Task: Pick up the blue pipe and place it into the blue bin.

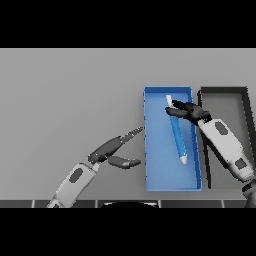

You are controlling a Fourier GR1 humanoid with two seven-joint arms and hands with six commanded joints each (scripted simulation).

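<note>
The blue pipe (176, 134) with pale ends lies lengthwise inside the blue bin (150, 150), slightly slanted. My right hand (187, 112) reaches over the bin's right wall, its dark fingers curled around the pipe's upper part. My left hand (116, 147) hovers over the table just left of the bin, fingers straight and thumb spread, holding nothing.
A dark grey bin (224, 96) stands directly right of the blue one, its walls touching or nearly so. My right forearm crosses over its left side. Bare grey table stretches to the left and behind.
</note>
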